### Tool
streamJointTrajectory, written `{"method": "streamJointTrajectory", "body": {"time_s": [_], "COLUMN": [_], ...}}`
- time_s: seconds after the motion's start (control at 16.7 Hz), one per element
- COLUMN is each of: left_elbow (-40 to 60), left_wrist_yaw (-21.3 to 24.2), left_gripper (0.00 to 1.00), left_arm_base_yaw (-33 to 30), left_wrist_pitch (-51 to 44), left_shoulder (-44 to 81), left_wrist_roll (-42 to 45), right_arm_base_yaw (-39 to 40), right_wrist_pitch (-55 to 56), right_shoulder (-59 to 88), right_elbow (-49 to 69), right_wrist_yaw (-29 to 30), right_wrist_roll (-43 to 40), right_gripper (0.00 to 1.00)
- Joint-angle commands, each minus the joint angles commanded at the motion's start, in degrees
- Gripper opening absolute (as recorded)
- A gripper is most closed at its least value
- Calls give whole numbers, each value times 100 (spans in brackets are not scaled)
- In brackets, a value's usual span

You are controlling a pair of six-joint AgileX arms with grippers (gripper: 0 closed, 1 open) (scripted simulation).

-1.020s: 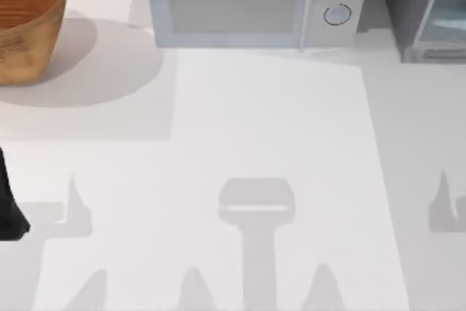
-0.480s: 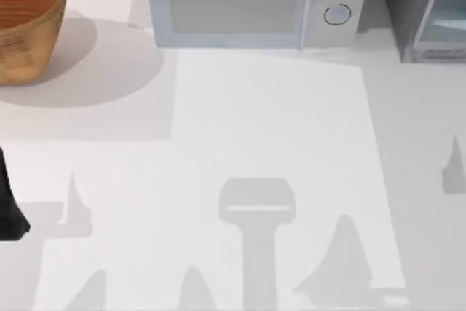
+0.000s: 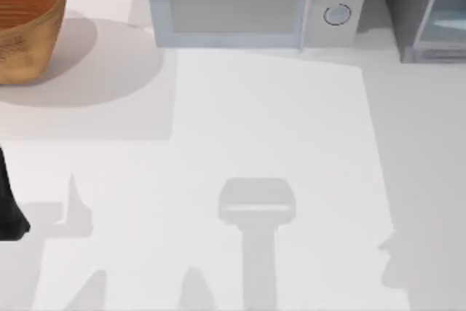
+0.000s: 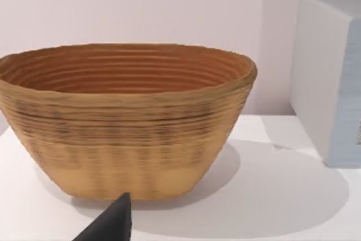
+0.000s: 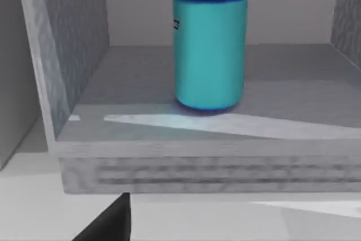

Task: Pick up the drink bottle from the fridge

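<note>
Evidently the approach is under way: the bottle (image 5: 210, 46) stands upright inside the fridge (image 5: 73, 55), ungrasped; a straight reach inward is called for, and the right gripper's opening cannot be told.

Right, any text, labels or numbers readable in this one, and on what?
No text can be read.
Drink bottle inside the fridge: a small dark mark on its side, too small to read.
Microwave: two round dials, no legible markings.
Basket: plain.

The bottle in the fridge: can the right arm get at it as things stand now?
Probably yes. In the right wrist view the bottle stands upright on the fridge floor, nothing between it and the camera, the front open.
</note>
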Motion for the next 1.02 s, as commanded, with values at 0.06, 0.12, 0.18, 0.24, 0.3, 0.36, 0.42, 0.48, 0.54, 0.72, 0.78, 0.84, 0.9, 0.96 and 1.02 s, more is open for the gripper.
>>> {"method": "streamJointTrajectory", "body": {"time_s": [0.06, 0.12, 0.18, 0.24, 0.3, 0.36, 0.42, 0.48, 0.54, 0.72, 0.78, 0.84, 0.9, 0.96, 1.02], "left_elbow": [0, 0, 0, 0, 0, 0, 0, 0, 0, 0, 0, 0, 0, 0, 0], "left_wrist_yaw": [0, 0, 0, 0, 0, 0, 0, 0, 0, 0, 0, 0, 0, 0, 0], "left_gripper": [100, 100, 100, 100, 100, 100, 100, 100, 100, 100, 100, 100, 100, 100, 100], "left_arm_base_yaw": [0, 0, 0, 0, 0, 0, 0, 0, 0, 0, 0, 0, 0, 0, 0], "left_wrist_pitch": [0, 0, 0, 0, 0, 0, 0, 0, 0, 0, 0, 0, 0, 0, 0], "left_shoulder": [0, 0, 0, 0, 0, 0, 0, 0, 0, 0, 0, 0, 0, 0, 0], "left_wrist_roll": [0, 0, 0, 0, 0, 0, 0, 0, 0, 0, 0, 0, 0, 0, 0], "right_arm_base_yaw": [-106, -200, -278, -341, -387, -413, -421, -421, -421, -390, -357, -297, -215, -114, 3], "right_wrist_pitch": [332, 634, 890, 1088, 1226, 1304, 1326, 1326, 1326, 1308, 1283, 1231, 1152, 1049, 919], "right_shoulder": [337, 633, 879, 1071, 1208, 1289, 1313, 1313, 1313, 1309, 1364, 1462, 1592, 1747, 1924], "right_elbow": [46, 89, 129, 162, 186, 201, 205, 205, 205, 196, 262, 392, 579, 826, 1135], "right_wrist_yaw": [-99, -186, -260, -318, -361, -386, -394, -394, -394, -379, -353, -300, -222, -121, 3], "right_wrist_roll": [1, 2, 2, 2, 1, 1, 1, 1, 1, 0, 0, -1, -3, -4, -5], "right_gripper": [100, 100, 100, 100, 100, 100, 100, 100, 100, 100, 100, 100, 100, 100, 100]}}
